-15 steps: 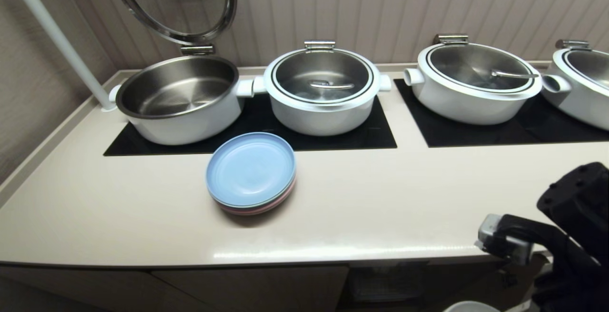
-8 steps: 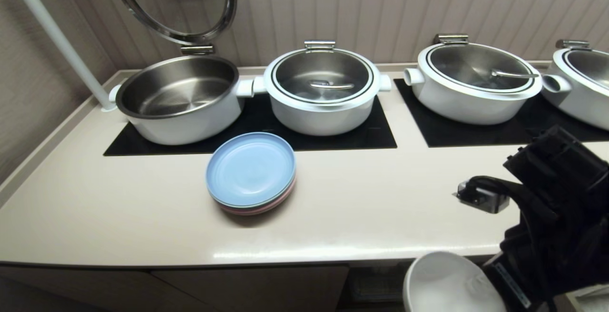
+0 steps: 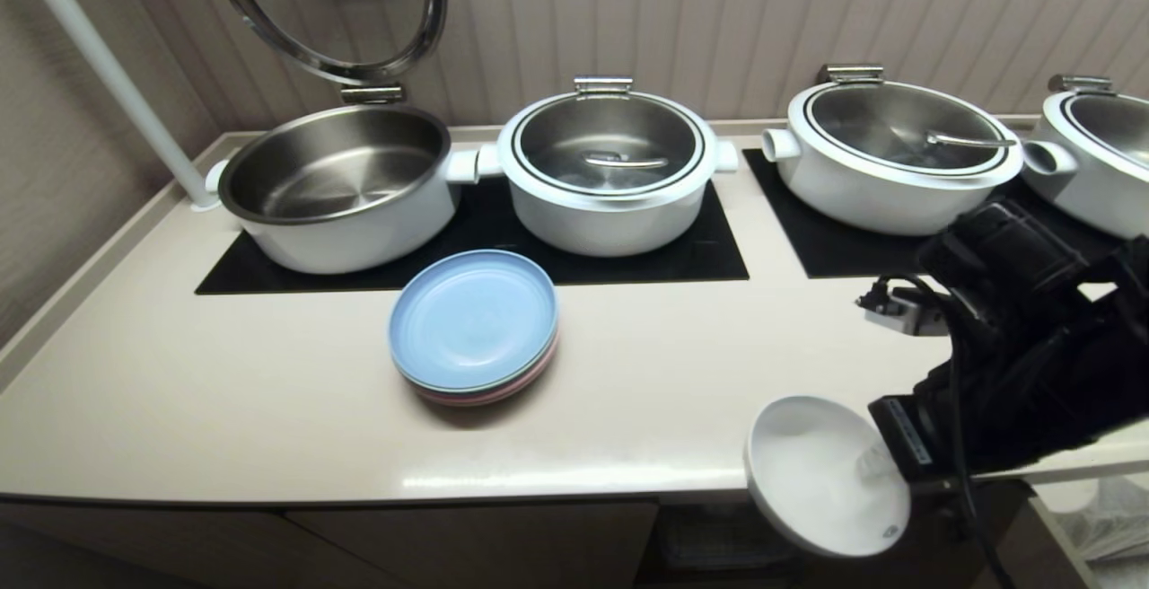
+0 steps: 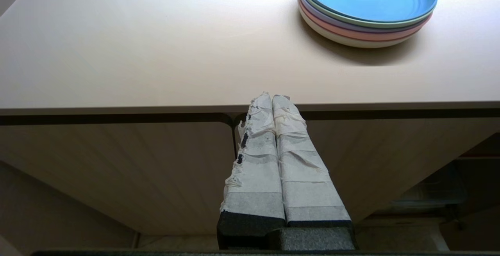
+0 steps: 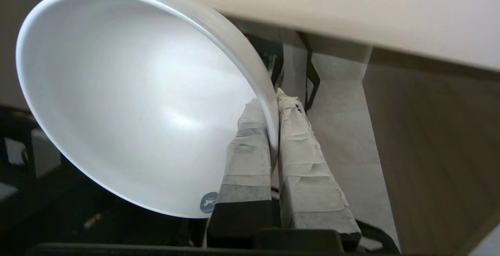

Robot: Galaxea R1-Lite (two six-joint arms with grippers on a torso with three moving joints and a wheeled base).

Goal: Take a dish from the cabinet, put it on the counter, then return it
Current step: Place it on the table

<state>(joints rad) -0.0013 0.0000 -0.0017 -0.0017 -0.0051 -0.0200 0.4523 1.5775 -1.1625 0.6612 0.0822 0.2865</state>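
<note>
Your right gripper (image 5: pixel 273 104) has its taped fingers (image 5: pixel 250 146) pinched on the rim of the small plain white round ceramic bowl (image 3: pixel 821 472), one finger inside the wall and one outside, with only the wall's thickness between them. The bowl hangs in the air, steeply tilted with its opening facing the head camera, just off the rounded front edge of the long smooth cream-beige counter (image 3: pixel 269 409) toward its right end; part of it overlaps the edge from above, the rest sits in front of the dark open space below. So the first part looks done: the bowl is out of the low beige cabinet (image 4: pixel 117 170) and up at counter height. What is left, as I judge it, is to carry it over the edge, level it, and set it down on its foot. Keep it well apart from the stack of pastel plates with the flat blue plate on top (image 3: pixel 473 320) near the middle. Your left gripper (image 4: pixel 272 99) is parked below the front edge, its taped fingers pressed together and holding nothing.
</note>
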